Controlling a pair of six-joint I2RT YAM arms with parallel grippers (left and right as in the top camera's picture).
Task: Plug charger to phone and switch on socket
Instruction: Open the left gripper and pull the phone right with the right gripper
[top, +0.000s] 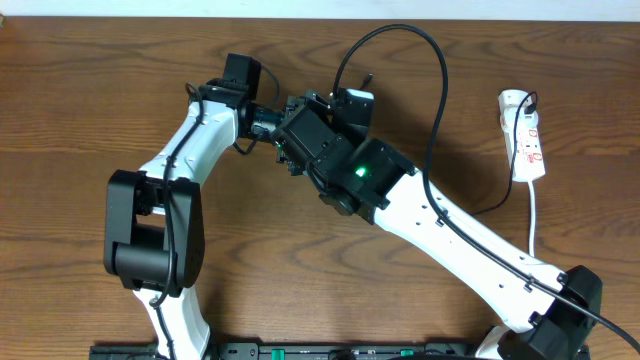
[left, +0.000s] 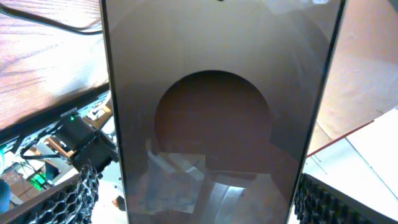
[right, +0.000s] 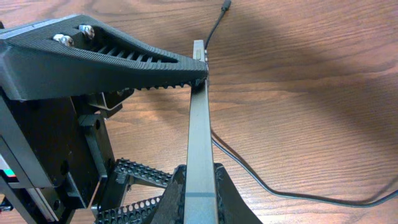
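The phone (left: 211, 93) fills the left wrist view as a glossy dark slab between the mesh pads of my left gripper (left: 199, 202), which is wide open. In the right wrist view the phone (right: 199, 130) stands edge-on, with my right gripper (right: 200, 196) shut on its two faces. In the overhead view the left gripper (top: 266, 121) and right gripper (top: 294, 138) meet and hide the phone. The charger cable (top: 441, 90) loops from the socket (top: 527, 140), a white strip at the right. Its tip (right: 227, 6) lies loose on the table.
The left gripper's ribbed finger (right: 118, 53) reaches across to the phone's far edge. The strip's white cord (top: 533, 215) runs toward the front right. The black cable (right: 298, 196) crosses the wooden table beside the phone. Arm bases stand at the front edge.
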